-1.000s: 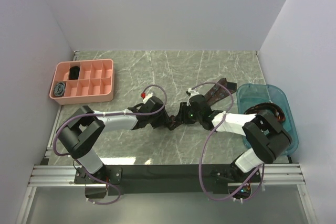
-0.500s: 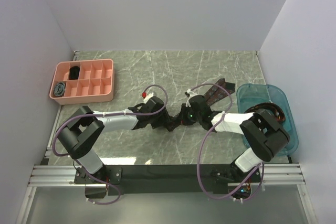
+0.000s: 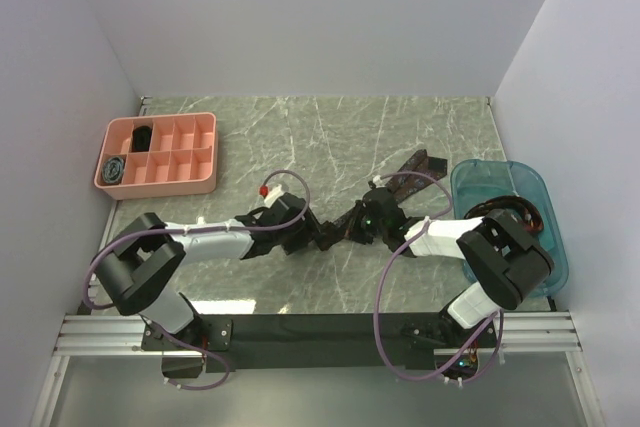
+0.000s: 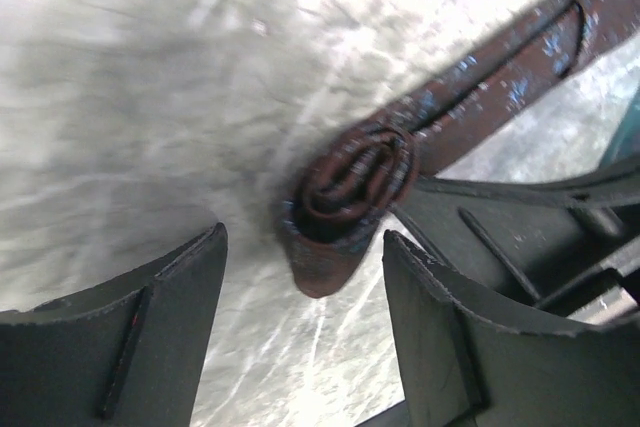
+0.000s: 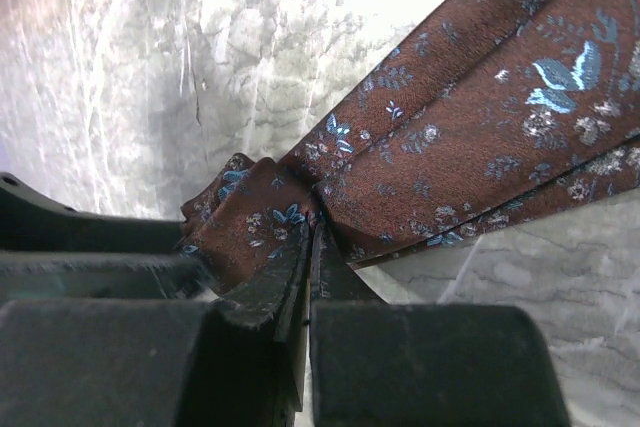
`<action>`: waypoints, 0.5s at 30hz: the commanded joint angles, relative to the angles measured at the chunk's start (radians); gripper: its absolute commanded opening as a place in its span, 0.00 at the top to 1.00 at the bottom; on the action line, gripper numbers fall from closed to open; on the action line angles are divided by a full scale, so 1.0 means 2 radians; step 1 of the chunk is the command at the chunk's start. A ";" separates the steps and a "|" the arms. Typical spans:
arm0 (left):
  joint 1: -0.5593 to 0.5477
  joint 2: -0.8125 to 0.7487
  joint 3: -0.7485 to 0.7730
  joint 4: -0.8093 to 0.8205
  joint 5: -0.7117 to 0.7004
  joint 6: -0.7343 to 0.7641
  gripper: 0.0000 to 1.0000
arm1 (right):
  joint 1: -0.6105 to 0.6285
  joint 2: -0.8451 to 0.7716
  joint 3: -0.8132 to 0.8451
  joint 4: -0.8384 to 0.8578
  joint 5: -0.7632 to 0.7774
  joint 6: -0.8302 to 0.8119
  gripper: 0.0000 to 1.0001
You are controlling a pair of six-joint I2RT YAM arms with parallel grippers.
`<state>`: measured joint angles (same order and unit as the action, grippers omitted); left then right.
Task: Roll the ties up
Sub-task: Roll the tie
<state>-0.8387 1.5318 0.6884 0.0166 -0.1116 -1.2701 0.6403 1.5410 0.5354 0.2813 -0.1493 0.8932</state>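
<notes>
A dark brown-maroon tie with blue flowers (image 5: 480,107) lies on the marble table, its free length (image 3: 412,171) running up-right toward the blue bin. Its near end is rolled into a small coil (image 4: 352,185). My right gripper (image 5: 312,232) is shut, its tips pinching the fabric right at the coil. My left gripper (image 4: 305,247) stands open just short of the coil, one finger (image 4: 150,337) on each side and nothing between them. In the top view the left gripper (image 3: 316,237) and right gripper (image 3: 349,230) face each other closely.
A blue bin (image 3: 530,247) at the right holds more ties (image 3: 500,209). A pink compartment tray (image 3: 205,152) at the back left holds a black coil (image 3: 142,136) and a grey-blue coil (image 3: 114,169). Purple cables loop over both arms.
The right gripper has shut on the tie beside the coil. The left gripper has opened wider and drawn back a little to the left, away from the coil.
</notes>
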 commanded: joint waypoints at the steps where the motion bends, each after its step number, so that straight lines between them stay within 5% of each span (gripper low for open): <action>1: -0.018 0.015 -0.006 0.045 -0.002 0.001 0.31 | -0.003 0.009 -0.017 -0.054 0.022 0.026 1.00; 15: -0.029 0.039 -0.021 0.103 -0.049 0.054 0.38 | -0.003 0.023 -0.008 -0.052 -0.004 0.041 1.00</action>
<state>-0.8890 1.5772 0.6571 0.1890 -0.1673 -1.1957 0.6342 1.5524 0.5362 0.2825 -0.1619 0.9798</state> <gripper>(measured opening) 0.625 0.009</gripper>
